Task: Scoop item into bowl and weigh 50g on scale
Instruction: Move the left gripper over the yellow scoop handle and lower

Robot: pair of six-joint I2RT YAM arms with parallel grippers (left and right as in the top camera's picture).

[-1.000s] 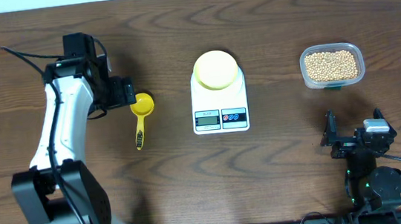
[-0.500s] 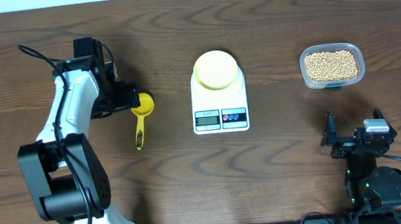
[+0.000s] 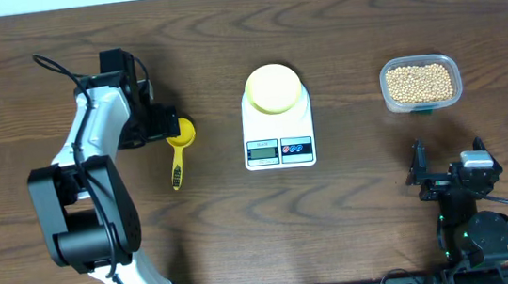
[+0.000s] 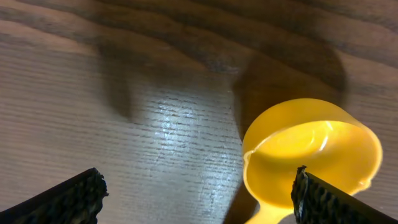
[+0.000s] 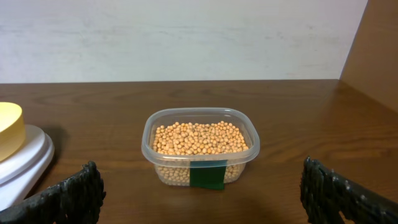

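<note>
Because I need the scoop first, my left end effector hangs wide open and empty right by the cup of the little yellow scoop. It lies flat on the table, easy to pinch. Further out, the bowl sits on the scale, ready for weighing. The beans wait in a clear tub on the far side. My right end effector faces that tub, also wide open and empty.

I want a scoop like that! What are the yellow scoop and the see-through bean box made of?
The yellow scoop looks like glossy moulded plastic: light glints inside its cup. The box seems thin clear plastic: the beans show through its walls.
</note>
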